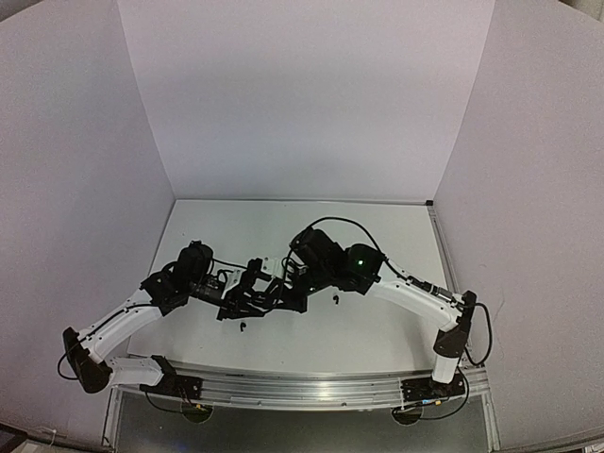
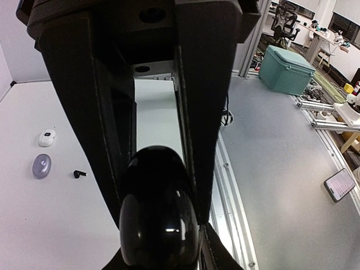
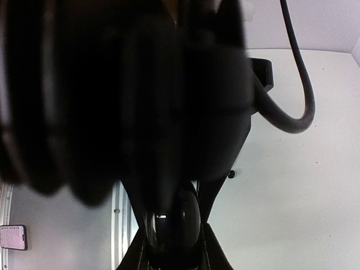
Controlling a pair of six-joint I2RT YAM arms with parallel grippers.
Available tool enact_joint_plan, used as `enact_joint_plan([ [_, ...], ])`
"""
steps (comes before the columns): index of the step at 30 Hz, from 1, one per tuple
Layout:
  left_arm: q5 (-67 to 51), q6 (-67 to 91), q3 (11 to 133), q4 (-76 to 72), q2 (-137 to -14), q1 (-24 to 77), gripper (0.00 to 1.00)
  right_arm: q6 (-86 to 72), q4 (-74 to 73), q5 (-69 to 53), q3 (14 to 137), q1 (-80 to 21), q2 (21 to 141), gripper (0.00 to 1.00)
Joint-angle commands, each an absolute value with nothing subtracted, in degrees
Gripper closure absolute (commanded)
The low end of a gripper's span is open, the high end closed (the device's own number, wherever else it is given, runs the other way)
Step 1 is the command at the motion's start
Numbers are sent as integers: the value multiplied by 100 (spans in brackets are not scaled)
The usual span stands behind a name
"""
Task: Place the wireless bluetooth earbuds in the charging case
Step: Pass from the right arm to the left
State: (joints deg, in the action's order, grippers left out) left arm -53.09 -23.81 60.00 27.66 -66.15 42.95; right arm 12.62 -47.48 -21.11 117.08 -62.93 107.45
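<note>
- Left wrist view alone shows the left gripper [image 2: 160, 242] clamped on a glossy black case [image 2: 159, 202], with a black earbud [image 2: 79, 174] lying apart.
- Right wrist view is a dark blur; I cannot tell the right gripper's [image 3: 177, 236] hold.

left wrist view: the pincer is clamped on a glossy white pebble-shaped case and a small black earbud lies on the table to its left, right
Wrong colour only. The left wrist view shows the left pincer clamped on a glossy black pebble-shaped case, not white; a small black earbud lies on the white table to its left.
</note>
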Motion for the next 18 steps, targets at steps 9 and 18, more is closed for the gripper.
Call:
enact_joint_plan([
  [9,-5436,-2186,6331,2674,-6611,4333,71,1162,-4970,-1556,12074,-6261,11016,100],
  [18,-5441,-2219,6308,2663,-6594,4333,75,1142,-5064,-1519,12124,-6266,11127,100],
])
